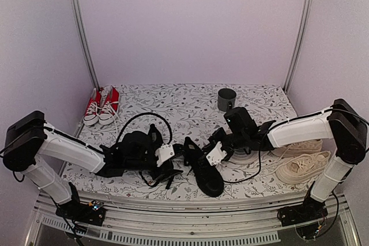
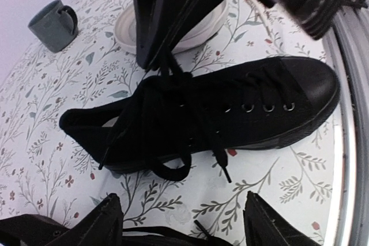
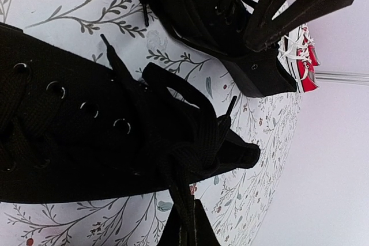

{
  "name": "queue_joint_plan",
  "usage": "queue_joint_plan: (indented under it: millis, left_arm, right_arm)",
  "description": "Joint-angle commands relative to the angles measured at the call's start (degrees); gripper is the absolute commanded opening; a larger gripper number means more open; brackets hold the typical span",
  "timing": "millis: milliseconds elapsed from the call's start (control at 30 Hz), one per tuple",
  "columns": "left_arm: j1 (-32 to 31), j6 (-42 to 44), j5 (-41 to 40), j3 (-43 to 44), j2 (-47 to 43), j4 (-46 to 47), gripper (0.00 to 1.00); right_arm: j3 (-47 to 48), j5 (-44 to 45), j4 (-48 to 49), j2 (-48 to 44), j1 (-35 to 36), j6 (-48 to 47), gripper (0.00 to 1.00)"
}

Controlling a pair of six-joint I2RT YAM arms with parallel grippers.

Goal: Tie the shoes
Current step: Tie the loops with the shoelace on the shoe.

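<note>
The right shoe (image 1: 203, 168) lies mid-table, its lace (image 3: 183, 200) pinched in the closed right claw (image 3: 185, 231); a loose loop is formed, apparently no finished bow. The left claw (image 2: 179, 223) is spread, holding nothing, over the left shoe (image 1: 137, 148), not visibly tied.

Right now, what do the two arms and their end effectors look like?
Both arms match: white link shells with black joint housings and black bases. The left arm and right arm each trail a thin black cable. The left end effector and right end effector have white finger mounts and black wedge-shaped fingers.
</note>
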Motion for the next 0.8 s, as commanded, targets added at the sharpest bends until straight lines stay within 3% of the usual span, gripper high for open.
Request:
queue_joint_plan:
  millis: [0,267,467,567,667,767]
  left_arm:
    - [0.3,2.8,-7.9,3.2,4.8,-1.5,0.71]
    - [0.9,6.1,-7.5,9.1,12.4,-2.3,0.68]
    - [1.0,6.5,-5.4,12.2,17.0,-2.9,0.60]
    - [1.2,7.0,-5.9,12.5,17.5,-2.8,0.44]
    - [1.6,7.2,-6.2,12.5,16.6,-3.0,0.21]
    - [2.1,7.2,-6.2,12.2,15.6,-3.4,0.09]
  right_arm:
    - [-1.1,0.3,1.2,-0.8,0.4,0.9,0.01]
    - [-2.2,0.3,1.8,-1.3,0.6,1.6,0.01]
    - [-2.5,0.5,2.9,-1.2,0.7,2.9,0.01]
    - [-2.9,0.8,3.0,-1.3,0.8,3.1,0.01]
    - [-3.6,0.9,3.4,-1.7,1.0,3.5,0.01]
    - [-4.5,0.8,3.8,-2.3,1.2,4.3,0.01]
